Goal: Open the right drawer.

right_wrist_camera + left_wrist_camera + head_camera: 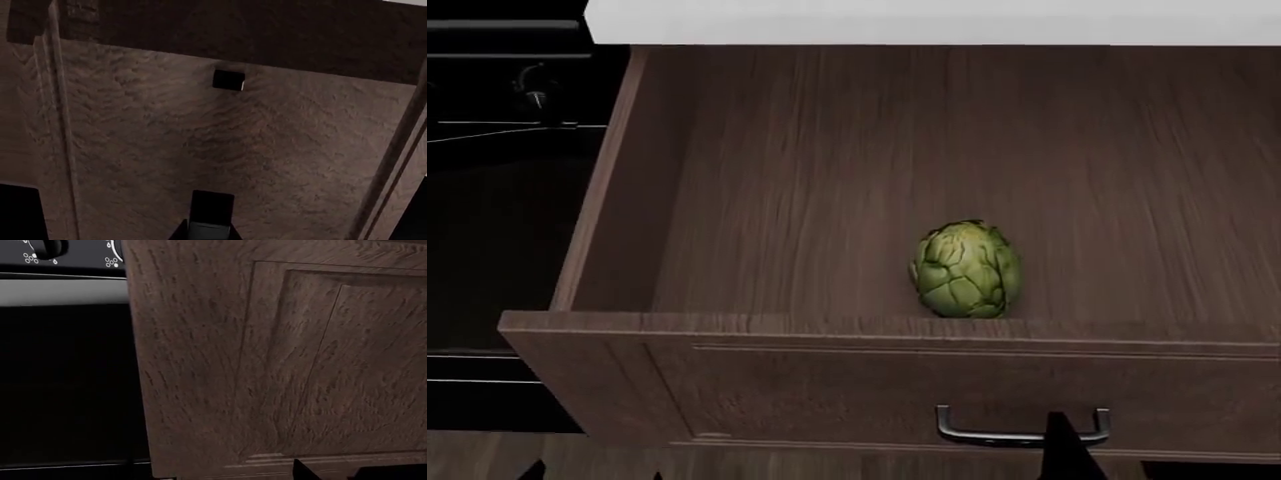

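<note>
In the head view the right drawer stands pulled far out, its brown wood inside showing, with a green artichoke lying in it. Its silver bar handle sits low on the recessed front. My right gripper reaches up from below at the handle's right part. In the right wrist view the drawer front fills the frame, and my right gripper shows a dark tip at the bottom edge. My left gripper shows only two dark tips, set apart, before a cabinet door.
The black stove front with knobs stands left of the drawer; it also shows in the left wrist view. A white countertop edge runs above the drawer. Brown wooden floor shows below the drawer.
</note>
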### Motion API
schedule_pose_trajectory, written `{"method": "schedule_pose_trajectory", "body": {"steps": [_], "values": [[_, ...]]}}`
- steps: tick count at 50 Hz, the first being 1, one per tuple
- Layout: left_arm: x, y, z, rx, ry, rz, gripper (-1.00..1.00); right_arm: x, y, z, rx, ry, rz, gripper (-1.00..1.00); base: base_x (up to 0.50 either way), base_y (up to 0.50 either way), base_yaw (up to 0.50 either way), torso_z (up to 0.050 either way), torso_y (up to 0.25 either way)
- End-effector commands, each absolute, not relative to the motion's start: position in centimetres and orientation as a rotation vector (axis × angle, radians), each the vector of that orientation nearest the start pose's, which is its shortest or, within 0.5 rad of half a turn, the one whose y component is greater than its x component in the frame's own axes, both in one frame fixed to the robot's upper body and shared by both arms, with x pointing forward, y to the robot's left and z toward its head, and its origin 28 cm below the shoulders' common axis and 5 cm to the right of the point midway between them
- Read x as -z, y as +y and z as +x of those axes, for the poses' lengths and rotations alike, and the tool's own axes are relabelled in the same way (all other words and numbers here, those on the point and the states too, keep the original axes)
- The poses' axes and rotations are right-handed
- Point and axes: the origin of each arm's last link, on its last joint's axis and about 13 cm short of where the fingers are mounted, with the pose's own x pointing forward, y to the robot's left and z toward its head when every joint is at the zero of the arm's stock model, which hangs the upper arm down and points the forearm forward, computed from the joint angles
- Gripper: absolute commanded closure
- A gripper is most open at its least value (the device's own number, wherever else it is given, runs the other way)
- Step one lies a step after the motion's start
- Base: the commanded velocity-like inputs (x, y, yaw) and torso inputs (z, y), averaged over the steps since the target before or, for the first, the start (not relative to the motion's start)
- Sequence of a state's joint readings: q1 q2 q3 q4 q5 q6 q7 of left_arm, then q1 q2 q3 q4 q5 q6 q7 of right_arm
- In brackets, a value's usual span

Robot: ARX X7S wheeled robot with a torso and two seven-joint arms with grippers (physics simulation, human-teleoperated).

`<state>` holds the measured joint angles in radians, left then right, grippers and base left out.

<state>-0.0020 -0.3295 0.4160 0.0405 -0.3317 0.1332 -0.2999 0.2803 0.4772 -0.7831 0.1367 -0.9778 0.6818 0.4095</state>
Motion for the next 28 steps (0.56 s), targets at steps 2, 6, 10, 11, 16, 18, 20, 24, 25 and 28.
{"method": "schedule_pose_trajectory", "body": {"steps": [2, 6, 10, 11, 16, 18, 20, 24, 25, 28], "values": [[-1.57, 20.03, 19.45, 0.105, -0.029, -0.040, -1.00, -3.68, -13.71, 23.03, 0.193, -0.260, -1.725, 1.00, -0.17, 0.00, 0.00, 0.000, 0.000], [-1.65, 20.03, 19.42, 0.105, -0.030, -0.042, -1.00, -3.67, -13.74, 23.07, 0.193, -0.260, -1.726, 1.00, -0.17, 0.00, 0.00, 0.000, 0.000], [-1.59, 20.02, 19.46, 0.106, -0.029, -0.041, -1.00, -3.78, -13.68, 22.98, 0.190, -0.261, -1.725, 1.00, -0.17, 0.00, 0.00, 0.000, 0.002], [-1.64, 20.01, 19.45, 0.107, -0.031, -0.043, -1.00, -3.70, -13.70, 23.00, 0.189, -0.261, -1.726, 1.00, -0.17, 0.00, 0.00, 0.000, 0.000], [-1.68, 20.03, 19.46, 0.107, -0.031, -0.043, -1.00, -3.65, -13.73, 23.17, 0.188, -0.263, -1.727, 1.00, -0.16, 0.00, 0.00, 0.002, 0.000], [-1.59, 20.06, 19.49, 0.105, -0.030, -0.042, -1.00, -3.58, -13.75, 23.25, 0.187, -0.265, -1.727, 1.00, -0.17, 0.00, 0.00, 0.000, 0.000], [-1.54, 20.08, 19.52, 0.105, -0.030, -0.042, -1.00, -3.48, -13.80, 23.36, 0.189, -0.265, -1.727, 1.00, -0.17, 0.00, 0.00, 0.000, 0.000], [-1.59, 20.06, 19.51, 0.106, -0.030, -0.043, -1.00, -3.51, -13.82, 23.40, 0.189, -0.266, -1.727, 1.00, -0.17, 0.00, 0.00, 0.000, 0.003], [-1.54, 20.06, 19.53, 0.106, -0.029, -0.042, -1.00, -3.54, -13.84, 23.39, 0.190, -0.265, -1.727, 1.00, -0.16, 0.00, 0.00, 0.000, 0.000], [-1.61, 20.04, 19.51, 0.105, -0.029, -0.042, -1.00, -3.60, -13.82, 23.38, 0.190, -0.266, -1.727, 1.00, -0.16, 0.00, 0.00, 0.000, 0.000]]}}
